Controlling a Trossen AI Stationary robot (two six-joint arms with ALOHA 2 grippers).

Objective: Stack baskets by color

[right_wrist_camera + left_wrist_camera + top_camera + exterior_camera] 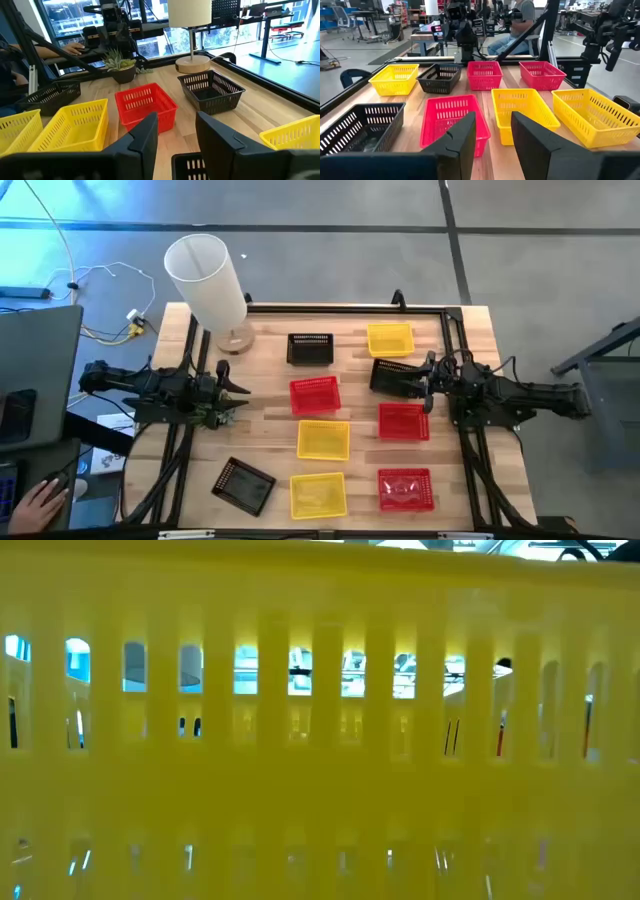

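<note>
Red, yellow and black mesh baskets lie singly on the wooden table. My left gripper hovers open at the left, pointing at a red basket beyond its fingertips. Behind that one stand a black basket and a yellow one. My right gripper is open at the right, over the near end of a black basket, whose rim shows below its fingers. I cannot tell whether they touch it. The same red basket lies ahead of it.
A tall white cylinder lamp stands on its round base at the far left corner. A yellow basket's wall fills the low view. A small potted plant sits by the left arm. A person's hand rests off the table, lower left.
</note>
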